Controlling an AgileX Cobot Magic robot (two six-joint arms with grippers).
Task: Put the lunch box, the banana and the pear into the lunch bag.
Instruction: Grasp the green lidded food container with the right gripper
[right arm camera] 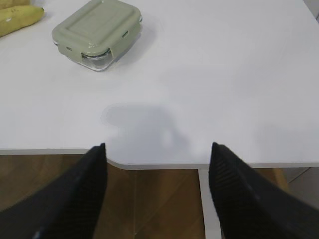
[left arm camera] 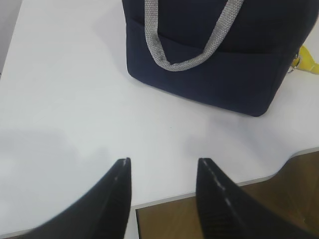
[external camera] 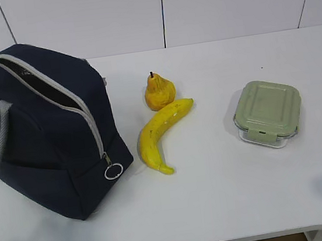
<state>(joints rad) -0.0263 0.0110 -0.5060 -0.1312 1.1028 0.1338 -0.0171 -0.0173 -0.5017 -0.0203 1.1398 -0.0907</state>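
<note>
The navy lunch bag [external camera: 39, 129] stands at the left of the white table, its grey zipper open along the top. Just right of it sits the pear [external camera: 159, 92], with the banana [external camera: 161, 133] lying in front of the pear. The lunch box [external camera: 267, 112] with its sage-green lid rests further right. Neither gripper shows in the exterior view. My left gripper [left arm camera: 163, 162] hangs open and empty over the table's front edge, short of the lunch bag [left arm camera: 214, 55]. My right gripper [right arm camera: 158, 147] is open and empty at the front edge, well short of the lunch box [right arm camera: 96, 33].
A grey webbing handle [left arm camera: 192, 42] hangs down the bag's near side. The zipper's ring pull [external camera: 113, 171] dangles at the bag's front corner. The banana's tip [right arm camera: 20, 17] shows at the right wrist view's top left. Brown floor lies below the table's front edge [right arm camera: 149, 164].
</note>
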